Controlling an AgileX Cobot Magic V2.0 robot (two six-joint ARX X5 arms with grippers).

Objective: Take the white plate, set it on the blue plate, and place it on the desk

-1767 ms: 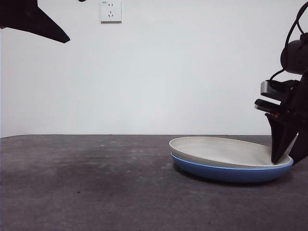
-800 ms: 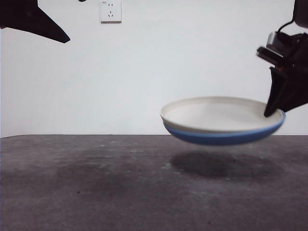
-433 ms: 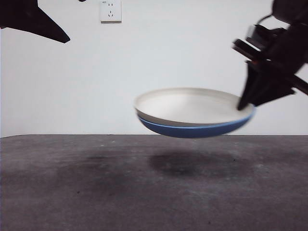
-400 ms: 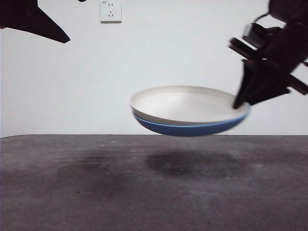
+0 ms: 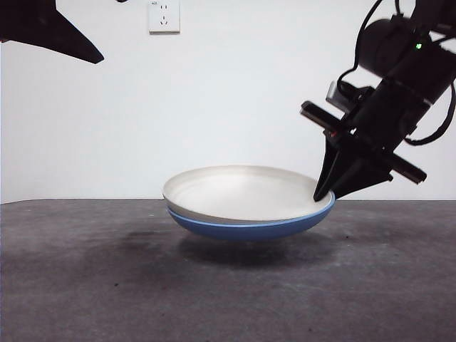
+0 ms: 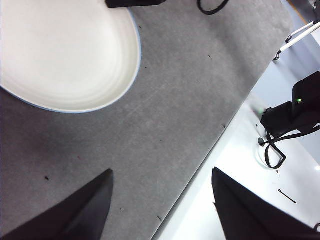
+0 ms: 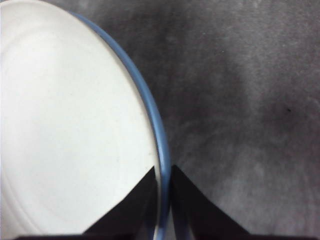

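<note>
The white plate [image 5: 242,194] lies nested in the blue plate [image 5: 235,229]. My right gripper [image 5: 324,196] is shut on the right rim of both and holds the stack slightly tilted, just above the desk [image 5: 85,285], with a shadow right under it. In the right wrist view the jaws pinch the blue plate's rim [image 7: 152,120] beside the white plate [image 7: 70,130]. My left gripper [image 6: 160,172] is open and empty, high over the desk [image 6: 165,100], away from the white plate [image 6: 60,50]. It shows as a black tip [image 5: 50,32] at the top left.
A wall socket [image 5: 164,16] sits high on the white back wall. The left wrist view shows the desk's edge [image 6: 220,135] and, beyond it, black equipment with cables [image 6: 295,115] on the pale floor.
The right gripper has carried the stacked plates to the left and down, from well above the desk to just over it. The left arm has not moved.
</note>
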